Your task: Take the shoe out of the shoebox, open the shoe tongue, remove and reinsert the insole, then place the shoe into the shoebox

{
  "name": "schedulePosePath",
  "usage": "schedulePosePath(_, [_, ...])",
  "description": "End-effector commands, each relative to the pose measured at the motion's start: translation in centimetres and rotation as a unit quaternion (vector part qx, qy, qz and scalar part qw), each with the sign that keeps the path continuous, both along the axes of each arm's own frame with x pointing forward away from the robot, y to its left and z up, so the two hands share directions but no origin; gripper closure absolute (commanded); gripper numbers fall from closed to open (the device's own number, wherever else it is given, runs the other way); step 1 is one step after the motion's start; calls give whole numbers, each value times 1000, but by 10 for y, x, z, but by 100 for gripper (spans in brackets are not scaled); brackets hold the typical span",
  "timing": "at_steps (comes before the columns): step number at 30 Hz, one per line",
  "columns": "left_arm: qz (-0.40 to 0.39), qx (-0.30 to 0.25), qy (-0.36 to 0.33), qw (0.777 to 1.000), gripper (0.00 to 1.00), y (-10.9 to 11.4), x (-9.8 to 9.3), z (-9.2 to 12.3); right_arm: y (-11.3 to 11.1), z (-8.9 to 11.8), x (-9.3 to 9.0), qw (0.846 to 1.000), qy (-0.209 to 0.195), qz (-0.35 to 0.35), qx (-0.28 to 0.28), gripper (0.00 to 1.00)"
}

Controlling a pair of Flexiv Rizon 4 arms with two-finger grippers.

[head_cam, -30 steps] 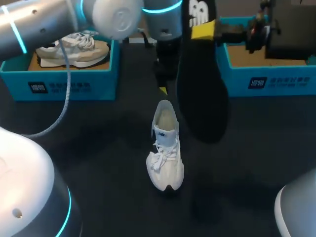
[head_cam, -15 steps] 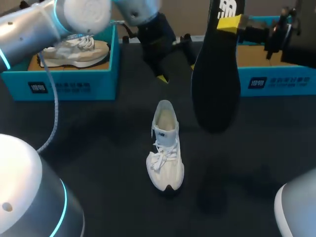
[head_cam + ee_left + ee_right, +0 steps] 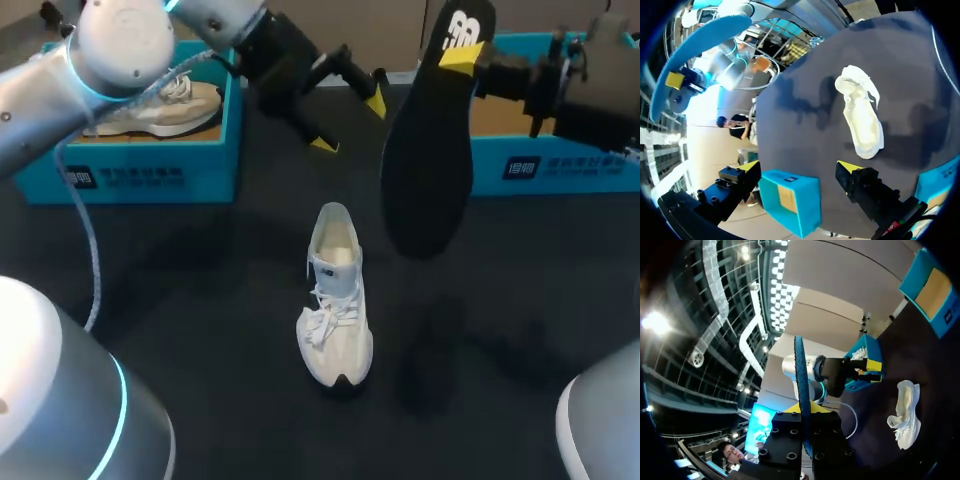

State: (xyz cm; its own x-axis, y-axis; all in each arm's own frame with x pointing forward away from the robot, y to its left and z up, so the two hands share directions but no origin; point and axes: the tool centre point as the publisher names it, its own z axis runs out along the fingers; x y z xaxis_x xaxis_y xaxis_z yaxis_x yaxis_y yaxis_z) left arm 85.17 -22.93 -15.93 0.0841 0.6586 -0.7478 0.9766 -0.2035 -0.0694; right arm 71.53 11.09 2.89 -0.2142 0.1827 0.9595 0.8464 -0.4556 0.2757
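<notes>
Shoe [image 3: 335, 300] stands upright on its sole mid-surface [image 3: 200, 300], toe toward the near edge, heel toward the boxes. Dark surface shows on every side of it, and it is well apart from both boxes.

Right claw [image 3: 468, 58] is clenched on the insole [image 3: 428, 140] at its top end. The insole hangs lengthwise in the air on the shoe's right, not touching it. In the right wrist view it runs edge-on [image 3: 801, 385] between the fingers.

Left claw [image 3: 350, 123] is released, fingers spread with nothing in them. It hangs above the surface, between the left shoebox [image 3: 130, 175] and the insole.

Left shoebox sits at the far left edge with a second shoe [image 3: 150, 105] inside. Right shoebox [image 3: 560, 165] sits at the far right edge, partly hidden by the right arm, with its cardboard floor showing.

In the left wrist view the shoe [image 3: 860, 117] lies ahead of the spread fingers.
</notes>
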Motion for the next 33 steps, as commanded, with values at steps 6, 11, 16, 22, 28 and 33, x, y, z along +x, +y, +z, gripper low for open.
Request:
schedulePosePath(6, [-17,-42,-3,999,0,5,-5,-2,13,12,18,1000,10,7,-15,100])
schedulePosePath(11, [-17,-42,-3,999,0,5,-5,-2,13,12,18,1000,10,7,-15,100])
schedulePosePath(16, [-17,-42,-3,999,0,5,-5,-2,13,12,18,1000,10,7,-15,100])
schedulePosePath(22, [10,-88,-17,996,0,5,1,8,12,12,24,1000,22,7,-16,100])
schedulePosePath(28, [22,-140,-34,989,0,2,2,28,7,9,37,998,64,9,2,100])
schedulePosePath(33, [28,-175,-36,984,0,1,-2,35,5,2,48,994,104,16,13,100])
